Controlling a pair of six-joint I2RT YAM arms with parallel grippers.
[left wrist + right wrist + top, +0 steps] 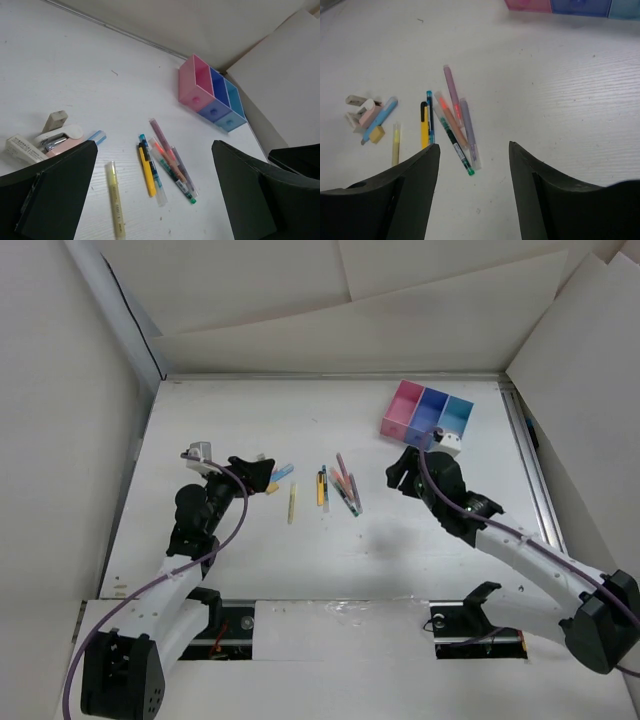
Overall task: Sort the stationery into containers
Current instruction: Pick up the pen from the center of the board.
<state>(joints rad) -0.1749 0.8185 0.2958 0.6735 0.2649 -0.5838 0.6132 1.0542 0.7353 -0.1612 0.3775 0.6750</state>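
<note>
Holds nothing in left gripper (154,146) or right gripper (474,145), both spread wide over the surface (220,420), with stationery (338,490) clustered loose mid-surface and containers (404,412) well apart near the far right corner.

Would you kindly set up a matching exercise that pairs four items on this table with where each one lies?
Things:
1. translucent pink, dark blue and cyan three-compartment plastic tray
2. pale yellow thin marker
3. light blue short marker
4. yellow pen with a black cap

Places:
A. alone, between the small erasers and the pen cluster
B. against the small erasers
C. far right of the table
D. in the middle cluster, beside a thin blue pen

Pairs: 1-C, 2-A, 3-B, 4-D.
</note>
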